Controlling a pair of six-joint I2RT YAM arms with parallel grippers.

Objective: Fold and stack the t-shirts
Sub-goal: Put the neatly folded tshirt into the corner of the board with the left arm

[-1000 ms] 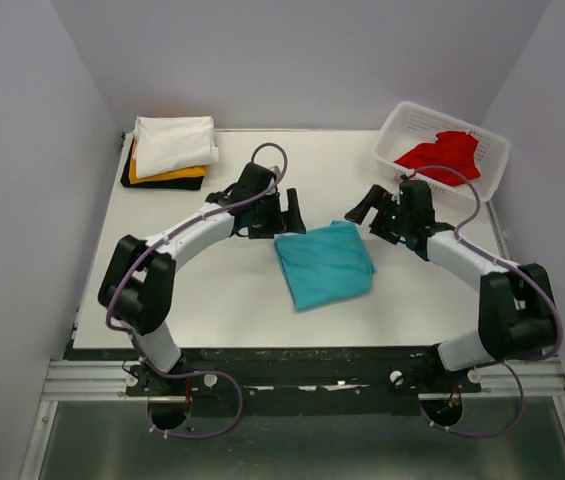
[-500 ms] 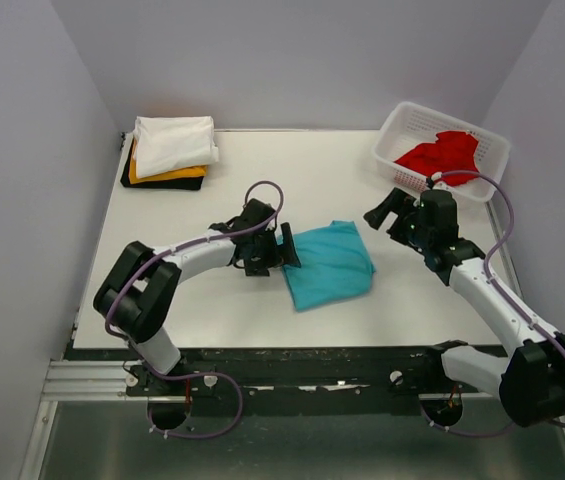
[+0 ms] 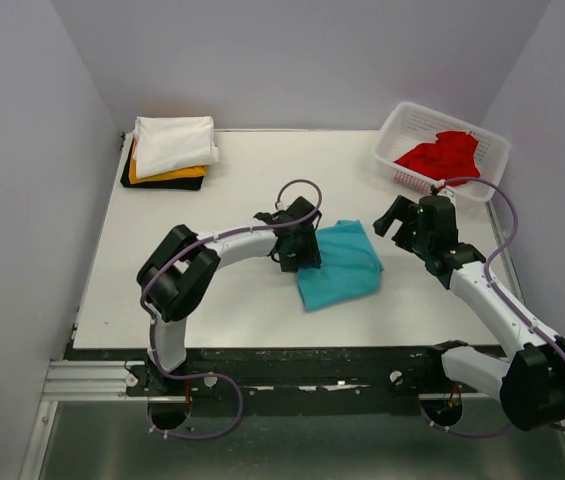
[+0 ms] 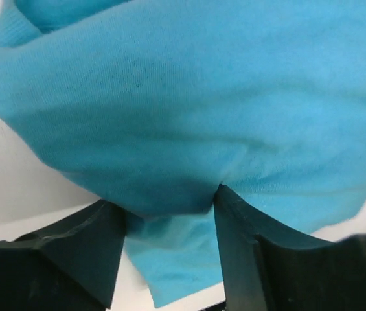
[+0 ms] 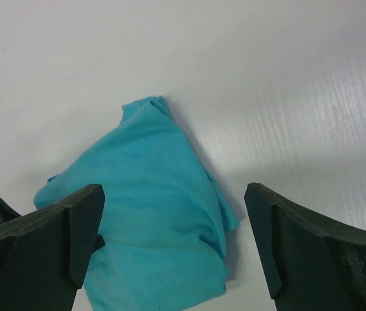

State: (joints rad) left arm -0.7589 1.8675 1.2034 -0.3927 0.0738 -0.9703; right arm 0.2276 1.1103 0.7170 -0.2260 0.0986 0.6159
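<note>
The teal-blue t-shirt [image 3: 347, 268] lies folded on the table's middle. My left gripper [image 3: 305, 255] is pushed into its left edge. In the left wrist view the gripper [image 4: 170, 201] has its jaws drawn partway in, with the teal cloth [image 4: 189, 97] bunched between and over them. My right gripper [image 3: 400, 216] is open and empty, above the table just right of the shirt. In the right wrist view the gripper [image 5: 173, 188] looks down on the shirt [image 5: 144, 214]. The white shirt [image 3: 174, 143] tops the yellow-orange [image 3: 167, 176] and black [image 3: 137, 183] shirts. The red shirt [image 3: 442, 155] lies in the basket.
The white lattice basket [image 3: 392, 128] stands at the back right corner. The folded stack sits at the back left corner. Grey walls close in the table on three sides. The left arm reaches across the table's middle.
My left gripper has swept right into the teal shirt's left edge, and the shirt has shifted slightly right. My right gripper has drawn back to the right, off the shirt.
</note>
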